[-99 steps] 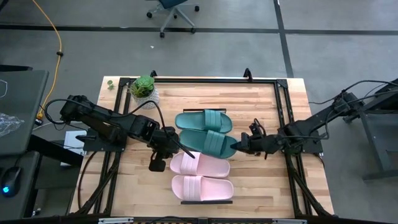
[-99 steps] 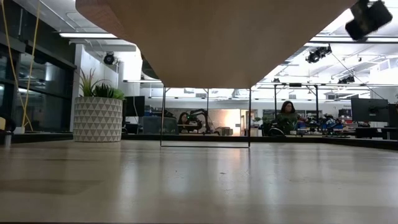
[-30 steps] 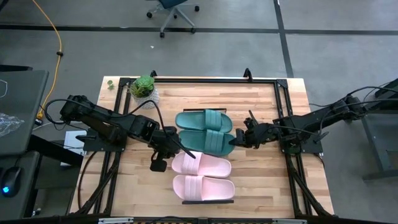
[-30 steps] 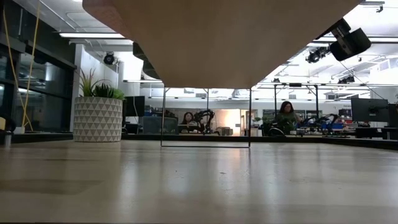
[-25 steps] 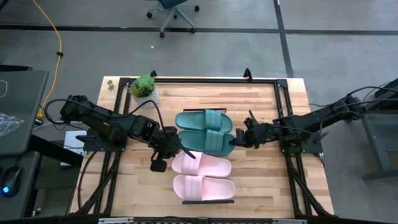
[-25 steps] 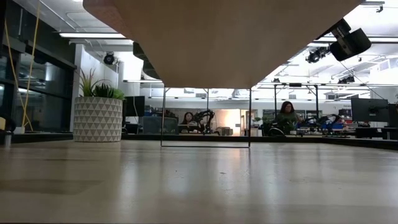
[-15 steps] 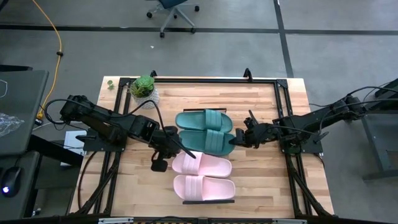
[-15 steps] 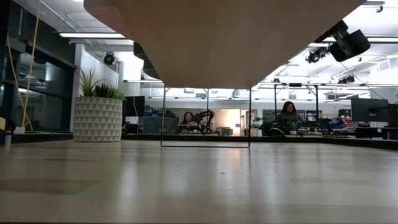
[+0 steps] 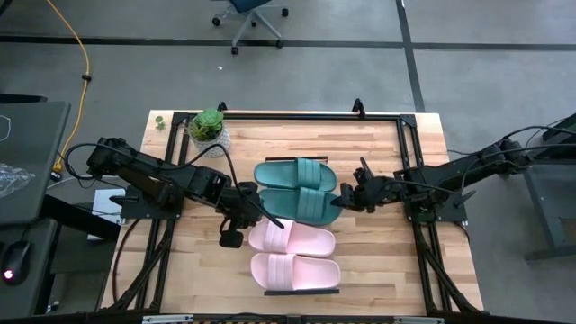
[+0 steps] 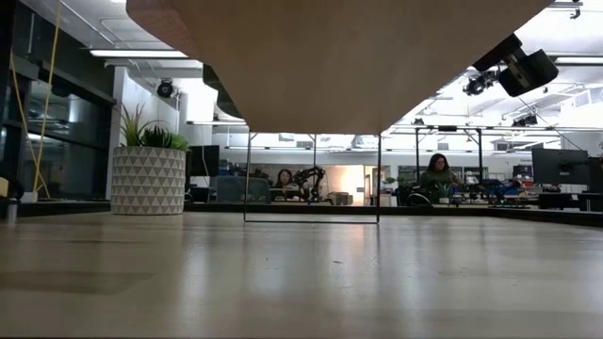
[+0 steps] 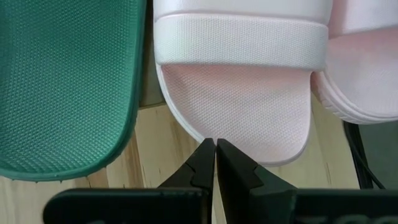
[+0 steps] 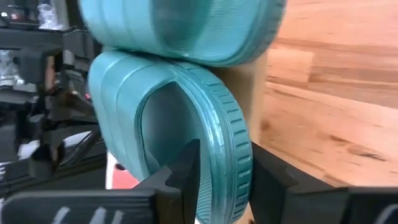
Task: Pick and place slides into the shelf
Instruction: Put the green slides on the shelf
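Note:
Two teal slides (image 9: 292, 173) (image 9: 301, 205) and two pink slides (image 9: 290, 238) (image 9: 295, 270) lie side by side on the shelf (image 9: 301, 292), which the low view shows from below (image 10: 330, 56). My left gripper (image 9: 261, 220) (image 11: 215, 155) is shut, its tips at the left end of the upper pink slide (image 11: 242, 106). My right gripper (image 9: 339, 203) (image 12: 227, 180) is open at the right end of the nearer teal slide (image 12: 161, 124). One finger (image 12: 186, 168) stands over the footbed, the other (image 12: 267, 177) under the sole. My left gripper's shut fingertips stand at the rim of the pink slide's end (image 11: 205, 138), slanting down from the table's left; I cannot tell whether they touch it. My right gripper's fingers stand on either side of the teal slide's sole edge (image 12: 233, 162), slanting down from the table's right; touching or not, I cannot tell.
A potted plant (image 9: 209, 130) (image 10: 148, 179) stands at the table's far left. A black frame (image 9: 409, 162) runs along the table's edges. Bare tabletop (image 9: 378, 261) lies right of the shelf.

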Controlling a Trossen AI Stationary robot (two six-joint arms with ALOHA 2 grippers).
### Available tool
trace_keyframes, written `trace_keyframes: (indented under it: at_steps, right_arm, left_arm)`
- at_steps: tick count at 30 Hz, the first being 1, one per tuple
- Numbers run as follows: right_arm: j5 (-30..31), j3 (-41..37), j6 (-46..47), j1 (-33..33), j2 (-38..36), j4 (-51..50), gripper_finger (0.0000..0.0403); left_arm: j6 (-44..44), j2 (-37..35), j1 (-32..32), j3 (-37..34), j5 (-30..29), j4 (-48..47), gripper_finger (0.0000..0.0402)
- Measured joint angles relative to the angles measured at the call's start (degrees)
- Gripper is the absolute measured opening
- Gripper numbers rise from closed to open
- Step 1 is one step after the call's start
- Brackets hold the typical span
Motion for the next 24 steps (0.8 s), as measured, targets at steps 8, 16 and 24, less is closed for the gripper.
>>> trace_keyframes:
  at_steps: [8, 16, 24]
  right_arm:
    - [0.4, 0.0, 1.1, 0.0, 0.0, -2.0, 0.0142]
    - [2.9, 0.0, 1.6, 0.3, -0.7, -4.1, 0.0165]
    - [7.0, 0.1, 2.1, 0.7, -3.2, -6.3, 0.0165]
  left_arm:
    - [0.0, 0.0, 0.0, 0.0, 0.0, -0.4, 0.0007]
    - [0.0, 0.0, 0.0, 0.0, 0.2, -0.7, 0.0007]
    - [0.0, 0.0, 0.0, 0.0, 0.2, -1.0, 0.0007]
